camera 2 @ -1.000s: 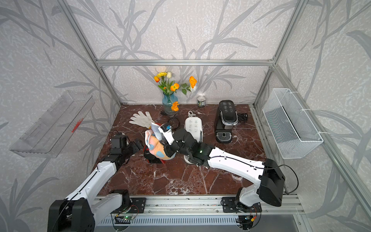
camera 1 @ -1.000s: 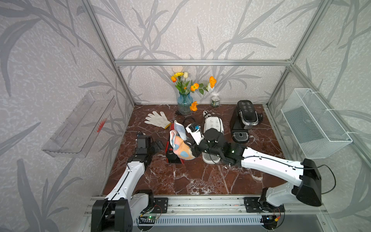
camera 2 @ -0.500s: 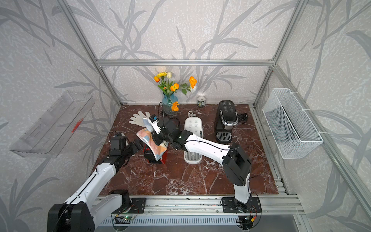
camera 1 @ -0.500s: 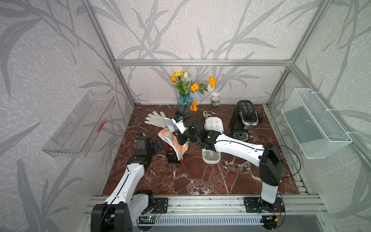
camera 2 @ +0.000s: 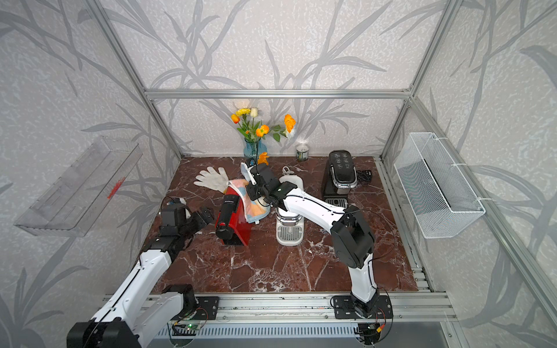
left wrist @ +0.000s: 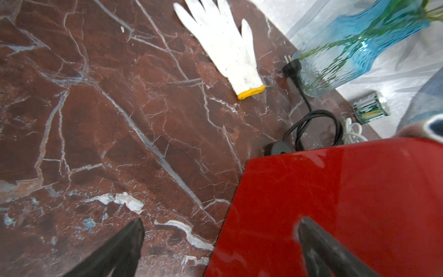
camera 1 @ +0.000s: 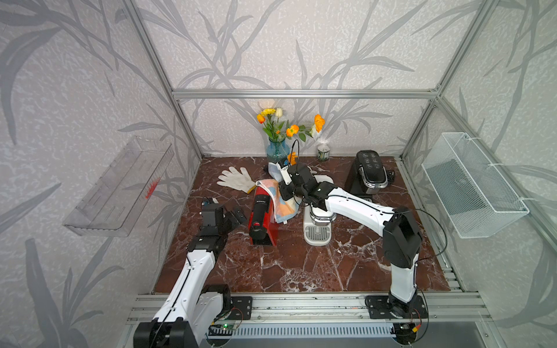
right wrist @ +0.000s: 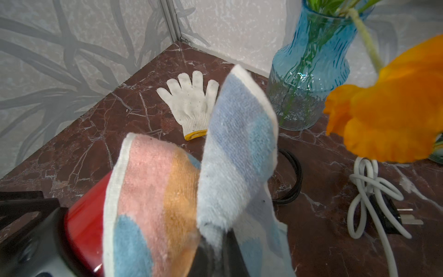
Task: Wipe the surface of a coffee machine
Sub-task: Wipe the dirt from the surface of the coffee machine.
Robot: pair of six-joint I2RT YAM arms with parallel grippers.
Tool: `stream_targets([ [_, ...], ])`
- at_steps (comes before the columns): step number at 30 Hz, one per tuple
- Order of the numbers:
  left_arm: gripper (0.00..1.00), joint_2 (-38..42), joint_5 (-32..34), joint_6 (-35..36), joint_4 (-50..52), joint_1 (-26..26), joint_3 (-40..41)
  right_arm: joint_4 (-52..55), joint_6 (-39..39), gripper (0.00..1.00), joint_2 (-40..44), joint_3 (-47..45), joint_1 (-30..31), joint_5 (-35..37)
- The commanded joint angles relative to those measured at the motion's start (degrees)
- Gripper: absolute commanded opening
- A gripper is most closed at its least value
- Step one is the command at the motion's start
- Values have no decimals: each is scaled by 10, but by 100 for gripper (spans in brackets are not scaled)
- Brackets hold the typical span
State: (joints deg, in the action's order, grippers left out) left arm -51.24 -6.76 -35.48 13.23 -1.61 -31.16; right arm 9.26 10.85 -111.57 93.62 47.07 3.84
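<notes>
Right gripper [camera 1: 285, 192] swung one cloth [camera 1: 278, 202] onto the red coffee machine [camera 1: 261, 221], among three.

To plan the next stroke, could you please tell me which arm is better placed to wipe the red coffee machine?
Right. The right gripper is shut on the towel, which drapes over the red coffee machine; the left gripper stands open, empty, beside it.

Both top views look down from the front over the table [camera 1: 301, 271]; close wrist views share the red machine [left wrist: 335, 203] and glove [left wrist: 223, 48].
</notes>
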Motion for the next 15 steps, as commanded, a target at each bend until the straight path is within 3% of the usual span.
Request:
stream_targets([
  [1,100,23,-12,-10,16,-3,-26,-33,15,3,43,-20,8,-55],
  [7,100,23,-28,-10,19,-3,-30,-68,47,3,120,-99,10,-114],
  [12,100,19,-21,-12,14,-3,-26,-16,25,3,198,-154,33,-66],
  [15,100,11,-25,-19,3,-2,-20,12,-13,3,237,-196,73,-4],
])
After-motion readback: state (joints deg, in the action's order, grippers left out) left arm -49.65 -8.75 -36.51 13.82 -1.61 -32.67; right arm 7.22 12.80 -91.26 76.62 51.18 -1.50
